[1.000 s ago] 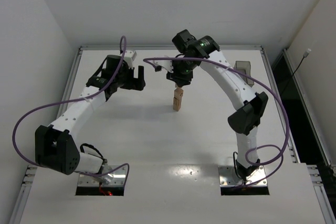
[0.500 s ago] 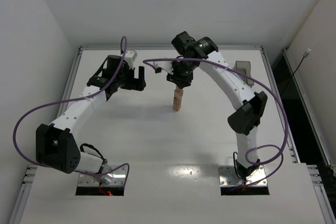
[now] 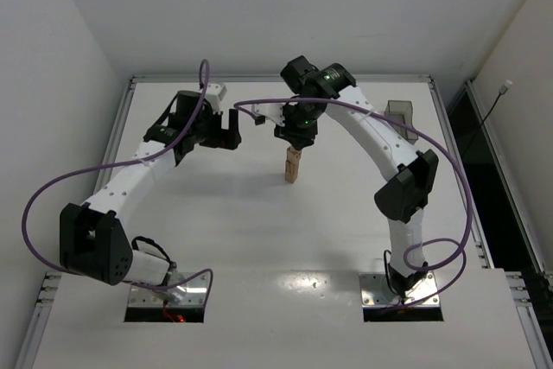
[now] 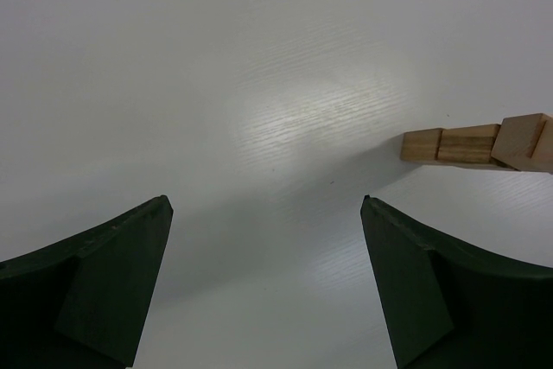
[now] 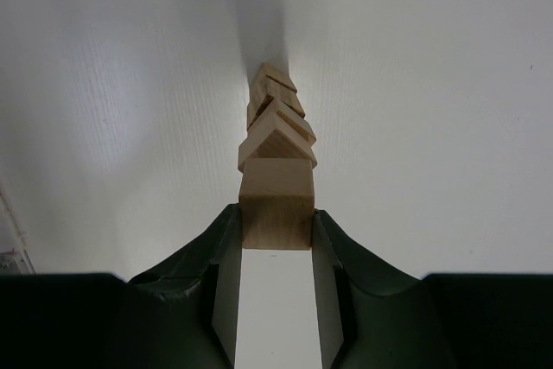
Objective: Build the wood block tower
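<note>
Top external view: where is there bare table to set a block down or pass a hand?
Bare: the broad middle of the table between the tower and the arm bases, and the far strip behind both grippers. Crowded: around the tower, where the right gripper clamps the top block and the open left gripper hangs beside.

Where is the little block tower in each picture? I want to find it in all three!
Top external: the tower stands mid-table, right under the right gripper.
Left wrist: the tower pokes in sideways at the right edge.
Right wrist: the tower runs up the middle, its top block between the fingers.
Shared landmark: the white table beneath it.
</note>
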Robot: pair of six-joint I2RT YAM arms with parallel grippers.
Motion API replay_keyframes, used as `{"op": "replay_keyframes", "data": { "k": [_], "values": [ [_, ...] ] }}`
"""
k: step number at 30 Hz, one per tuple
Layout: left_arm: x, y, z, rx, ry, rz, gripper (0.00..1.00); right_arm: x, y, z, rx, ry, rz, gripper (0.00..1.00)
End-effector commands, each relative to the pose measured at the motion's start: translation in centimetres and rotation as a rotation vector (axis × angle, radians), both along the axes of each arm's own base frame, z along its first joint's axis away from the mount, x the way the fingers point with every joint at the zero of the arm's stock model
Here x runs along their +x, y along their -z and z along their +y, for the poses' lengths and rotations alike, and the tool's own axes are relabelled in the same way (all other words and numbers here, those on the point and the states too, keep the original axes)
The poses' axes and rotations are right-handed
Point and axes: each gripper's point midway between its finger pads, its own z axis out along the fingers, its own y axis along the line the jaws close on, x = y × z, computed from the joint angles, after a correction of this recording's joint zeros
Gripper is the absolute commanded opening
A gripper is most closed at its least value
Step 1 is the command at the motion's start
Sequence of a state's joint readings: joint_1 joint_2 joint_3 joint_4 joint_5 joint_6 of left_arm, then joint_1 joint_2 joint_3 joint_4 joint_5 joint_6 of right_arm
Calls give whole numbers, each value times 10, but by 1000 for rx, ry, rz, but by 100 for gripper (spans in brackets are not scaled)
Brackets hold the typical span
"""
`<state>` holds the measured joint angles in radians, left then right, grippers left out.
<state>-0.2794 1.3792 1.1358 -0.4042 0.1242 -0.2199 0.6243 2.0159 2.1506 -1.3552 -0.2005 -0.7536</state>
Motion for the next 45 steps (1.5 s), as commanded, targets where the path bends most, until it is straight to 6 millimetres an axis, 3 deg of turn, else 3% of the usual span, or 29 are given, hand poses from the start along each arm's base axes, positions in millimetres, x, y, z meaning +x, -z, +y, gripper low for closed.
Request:
{"op": "replay_keyframes", "data": {
  "k": [1,19,31,37,43,45],
  "values": [
    [12,-18,-2,-35,-4,-53,89,-12,1,-6,-25,12,40,1],
    [15,-16,-3,-33,-4,-45,89,-5,4,-3,-32,15,35,7],
    [15,-16,-3,-33,-4,-45,89,-3,3,-1,-26,24,31,38],
    [15,-16,-3,-33,-4,-45,89,-2,-3,2,-5,30,23,45],
    [15,-16,-3,-33,-4,-45,89,2,-22,12,57,18,-9,58],
    [15,-16,-3,-33,-4,-45,90,0,-39,15,103,8,-36,63]
  ]
}}
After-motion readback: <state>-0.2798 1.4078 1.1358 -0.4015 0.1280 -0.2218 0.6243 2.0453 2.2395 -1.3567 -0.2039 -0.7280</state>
